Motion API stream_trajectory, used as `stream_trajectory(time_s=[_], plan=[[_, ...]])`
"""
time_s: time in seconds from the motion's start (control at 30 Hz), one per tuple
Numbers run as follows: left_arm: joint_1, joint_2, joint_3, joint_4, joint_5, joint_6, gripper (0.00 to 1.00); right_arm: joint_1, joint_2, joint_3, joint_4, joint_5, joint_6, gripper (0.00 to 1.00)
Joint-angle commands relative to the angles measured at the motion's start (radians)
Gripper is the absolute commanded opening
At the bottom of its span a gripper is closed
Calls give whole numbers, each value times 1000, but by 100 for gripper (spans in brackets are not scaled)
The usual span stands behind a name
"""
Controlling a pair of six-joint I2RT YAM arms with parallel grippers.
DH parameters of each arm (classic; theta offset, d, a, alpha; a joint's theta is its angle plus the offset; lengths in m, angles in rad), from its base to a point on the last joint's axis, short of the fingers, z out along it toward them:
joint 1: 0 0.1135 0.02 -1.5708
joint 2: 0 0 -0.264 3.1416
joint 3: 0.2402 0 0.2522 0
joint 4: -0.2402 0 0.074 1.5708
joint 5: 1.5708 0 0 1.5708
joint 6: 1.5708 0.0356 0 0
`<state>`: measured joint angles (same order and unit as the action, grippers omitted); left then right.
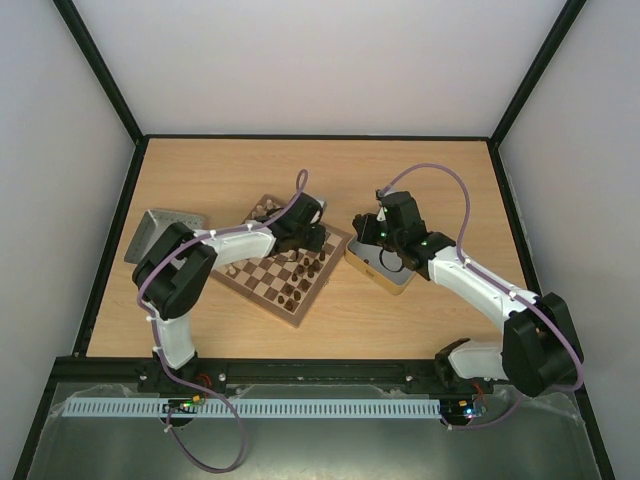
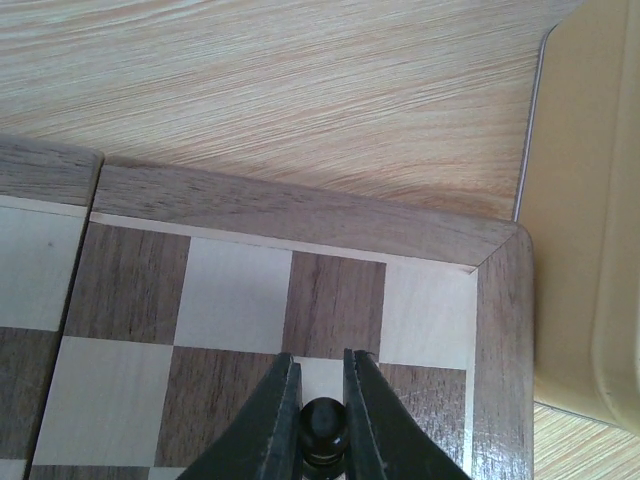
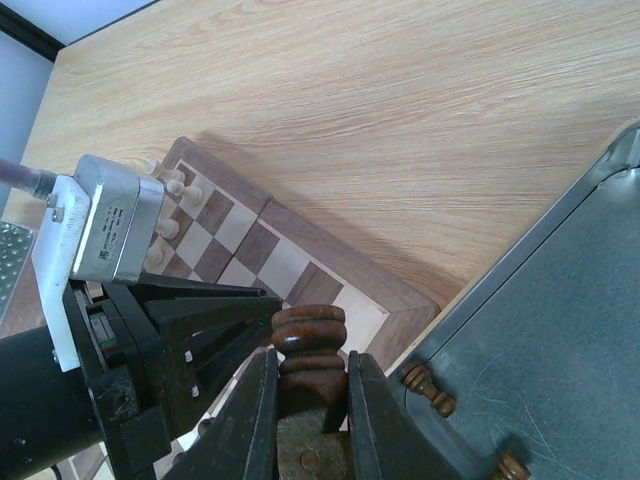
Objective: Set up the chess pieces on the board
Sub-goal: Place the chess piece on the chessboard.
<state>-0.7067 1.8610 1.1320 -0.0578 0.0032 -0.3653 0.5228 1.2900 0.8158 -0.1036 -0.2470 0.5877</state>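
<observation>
The board lies mid-table with pale and dark chess pieces on it. My left gripper is shut on a dark pawn, just above a pale square near the board's corner. In the top view the left gripper hangs over the board's far right part. My right gripper is shut on a dark brown turned piece and sits at the board's corner, close beside the left gripper's black body. Seen from above, the right gripper is by the tin's far end.
A metal tin sits right of the board, touching its corner, with loose dark pieces inside. A grey tray lies left of the board. Pale pieces stand along the board's left edge. Black frame rails border the table.
</observation>
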Motion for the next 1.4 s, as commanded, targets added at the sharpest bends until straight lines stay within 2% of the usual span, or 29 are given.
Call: stream_trajectory(time_s=[0.0, 0.13, 0.47, 0.57, 0.73, 0.97, 1.13, 1.3, 1.37], plan=[[-4, 15, 9, 7, -1, 13, 12, 2, -14, 5, -21, 16, -8, 4], [-3, 12, 10, -1, 9, 12, 18, 1, -18, 4, -24, 19, -8, 4], [3, 12, 27, -25, 24, 4, 19, 1, -29, 5, -33, 20, -6, 5], [8, -4, 51, -61, 23, -11, 27, 1, -36, 9, -40, 20, -4, 5], [33, -2, 144, -222, 40, -50, 44, 2, -54, 19, -58, 20, 5, 6], [56, 69, 294, -484, 86, -58, 48, 2, -90, 8, -69, 50, 3, 7], [58, 115, 365, -592, 118, -62, 48, 2, -89, -6, -71, 59, -22, 8], [59, 22, 361, -493, 127, -116, 50, 1, -63, -10, -54, -61, -41, 8], [65, -47, 320, -415, 128, -149, 52, 2, -56, -20, -18, -186, -38, 8]])
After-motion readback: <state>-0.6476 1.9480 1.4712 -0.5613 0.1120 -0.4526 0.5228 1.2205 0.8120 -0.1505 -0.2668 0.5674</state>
